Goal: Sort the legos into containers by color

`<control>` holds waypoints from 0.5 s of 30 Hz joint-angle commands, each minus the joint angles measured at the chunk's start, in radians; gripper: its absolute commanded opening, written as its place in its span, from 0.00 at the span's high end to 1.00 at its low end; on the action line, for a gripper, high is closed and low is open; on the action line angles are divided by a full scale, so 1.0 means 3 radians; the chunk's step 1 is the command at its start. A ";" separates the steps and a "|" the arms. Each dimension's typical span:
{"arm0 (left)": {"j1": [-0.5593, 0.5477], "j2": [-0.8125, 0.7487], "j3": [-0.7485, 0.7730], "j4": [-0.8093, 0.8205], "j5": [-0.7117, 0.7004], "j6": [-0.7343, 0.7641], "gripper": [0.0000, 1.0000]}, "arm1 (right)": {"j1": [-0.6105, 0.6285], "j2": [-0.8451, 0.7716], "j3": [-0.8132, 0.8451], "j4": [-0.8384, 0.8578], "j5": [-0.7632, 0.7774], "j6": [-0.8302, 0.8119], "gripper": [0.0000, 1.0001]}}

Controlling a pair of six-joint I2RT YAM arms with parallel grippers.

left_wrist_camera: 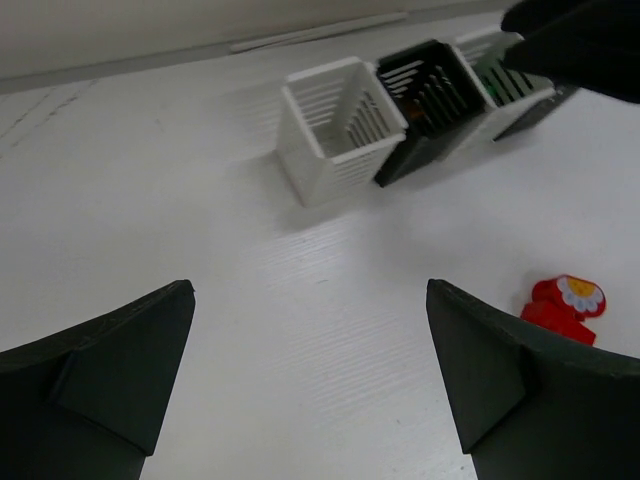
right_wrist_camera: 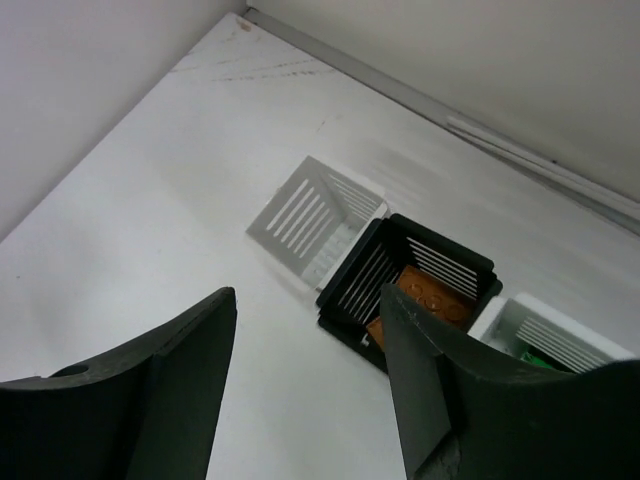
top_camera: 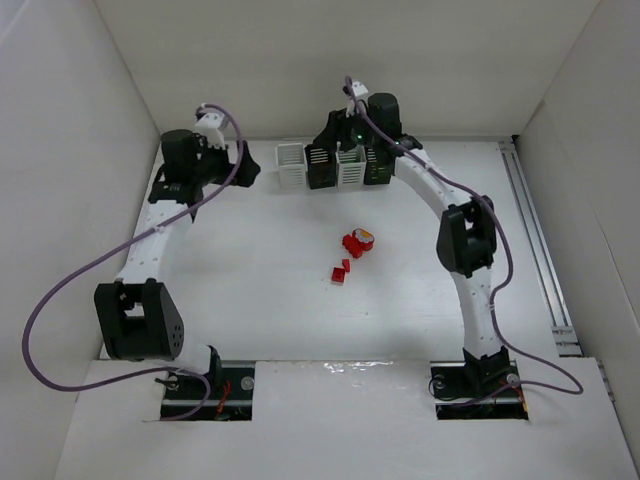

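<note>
Loose red legos (top_camera: pixel 352 245) lie clustered, well apart from four slatted containers (top_camera: pixel 291 167) standing in a row.

We see probably a robotics lab cell, plain white panel walls (top_camera: pixel 60 150), smooth white tabletop (top_camera: pixel 270 310), two bolted white-and-black robot arms (top_camera: pixel 478 300).

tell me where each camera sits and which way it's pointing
top external: above and behind the robot, looking down on the table; left arm and right arm show whole.
left wrist: low over the table, facing the bins; open left hand frames the bottom.
right wrist: above the bins, tilted down; open right hand fills the foreground.
shared: both wrist views catch the black bin; orange legos lie inside.
</note>
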 commanded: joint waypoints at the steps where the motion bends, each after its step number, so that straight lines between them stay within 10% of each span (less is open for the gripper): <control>1: -0.0480 -0.0300 -0.0105 0.0281 0.0178 0.0363 0.00 | -0.0099 -0.0860 -0.0236 0.0334 -0.0045 0.0009 0.35; 15: -0.1882 0.0695 0.0217 -0.0226 0.0623 0.1223 0.08 | -0.1418 -0.2456 -0.2056 0.0115 0.0160 -0.0190 0.30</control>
